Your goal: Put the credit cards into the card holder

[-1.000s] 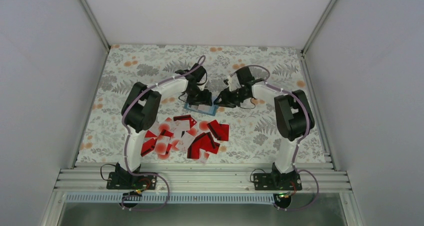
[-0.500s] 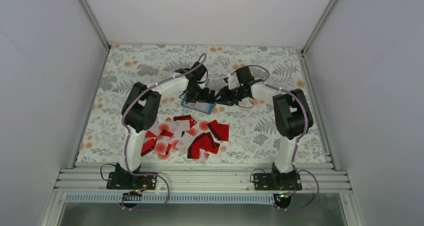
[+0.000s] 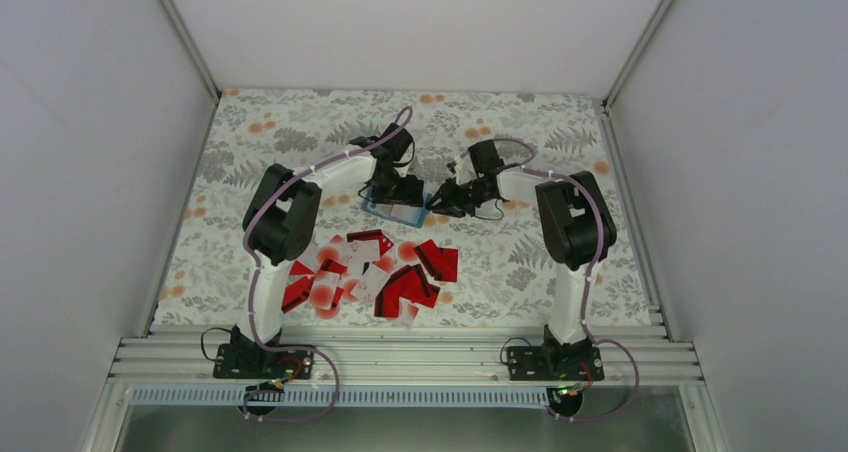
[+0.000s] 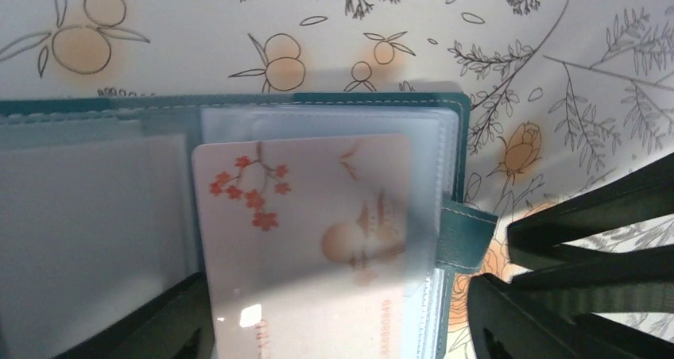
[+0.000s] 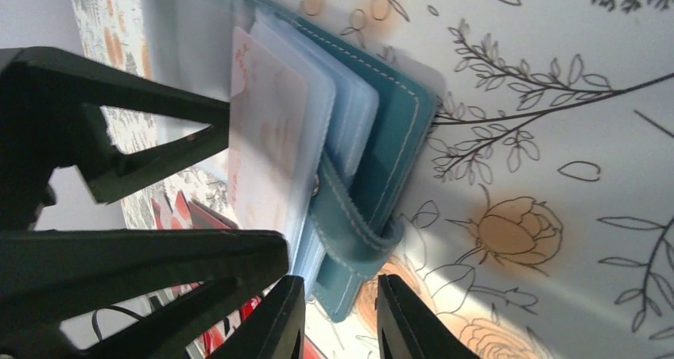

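The teal card holder (image 3: 397, 210) lies open on the flowered cloth between both grippers. In the left wrist view its rim (image 4: 381, 98) frames clear sleeves, and a white card with small red blossoms sits partly inside one. My left gripper (image 4: 330, 315) is open, with its fingers on either side of that card. My right gripper (image 5: 340, 295) is narrowly open, its tips around the end of the clasp tab (image 5: 350, 232). The other credit cards (image 3: 375, 272), red and white, lie scattered nearer the arm bases.
The two grippers (image 3: 405, 190) (image 3: 440, 200) are close together over the holder; the right gripper's fingers (image 4: 596, 240) show in the left wrist view. White walls enclose the cloth on three sides. An aluminium rail (image 3: 400, 357) runs along the near edge.
The right arm's elbow has swung left and its gripper has closed in on the holder's clasp side. The holder has shifted slightly up and to the left. The loose cards have not moved.
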`<state>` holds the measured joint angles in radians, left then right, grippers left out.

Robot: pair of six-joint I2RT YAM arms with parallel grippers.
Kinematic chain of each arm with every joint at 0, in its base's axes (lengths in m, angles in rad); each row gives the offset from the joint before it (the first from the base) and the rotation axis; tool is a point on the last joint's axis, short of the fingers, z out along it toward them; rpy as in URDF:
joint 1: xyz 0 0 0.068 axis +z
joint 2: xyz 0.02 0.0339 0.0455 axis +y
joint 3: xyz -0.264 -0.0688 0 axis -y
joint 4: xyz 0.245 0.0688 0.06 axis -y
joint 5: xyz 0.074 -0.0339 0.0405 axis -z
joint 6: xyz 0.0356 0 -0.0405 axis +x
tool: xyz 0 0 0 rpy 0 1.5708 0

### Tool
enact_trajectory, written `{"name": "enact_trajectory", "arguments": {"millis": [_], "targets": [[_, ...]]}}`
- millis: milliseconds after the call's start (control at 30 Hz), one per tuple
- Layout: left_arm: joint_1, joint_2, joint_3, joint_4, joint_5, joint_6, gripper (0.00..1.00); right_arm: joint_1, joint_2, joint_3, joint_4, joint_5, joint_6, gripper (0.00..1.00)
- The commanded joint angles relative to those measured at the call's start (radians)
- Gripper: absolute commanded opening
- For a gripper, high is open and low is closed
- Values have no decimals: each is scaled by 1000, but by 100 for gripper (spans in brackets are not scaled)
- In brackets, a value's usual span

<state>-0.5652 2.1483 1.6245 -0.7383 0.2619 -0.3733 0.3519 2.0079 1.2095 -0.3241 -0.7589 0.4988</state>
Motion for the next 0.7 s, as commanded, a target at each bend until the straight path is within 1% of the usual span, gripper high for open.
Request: {"name": "enact_trajectory", "arguments": {"millis": [0, 167, 200, 433, 567, 667], "targets": [[0, 8, -12, 3, 21, 8, 73, -1, 44, 1, 43, -17, 19, 22], [-1, 21, -12, 11, 46, 5, 62, 0, 83, 7, 57, -28, 24, 18], [-1, 24, -10, 13, 52, 6, 61, 0, 90, 12, 56, -27, 22, 17], [-5, 26, -5, 41, 146, 9, 61, -1, 129, 52, 19, -12, -21, 16], [-4, -3, -38, 63, 180, -29, 61, -4, 121, 58, -4, 5, -44, 16], [-3, -45, -82, 87, 211, -68, 66, -9, 104, 51, -30, 22, -70, 16]]}}
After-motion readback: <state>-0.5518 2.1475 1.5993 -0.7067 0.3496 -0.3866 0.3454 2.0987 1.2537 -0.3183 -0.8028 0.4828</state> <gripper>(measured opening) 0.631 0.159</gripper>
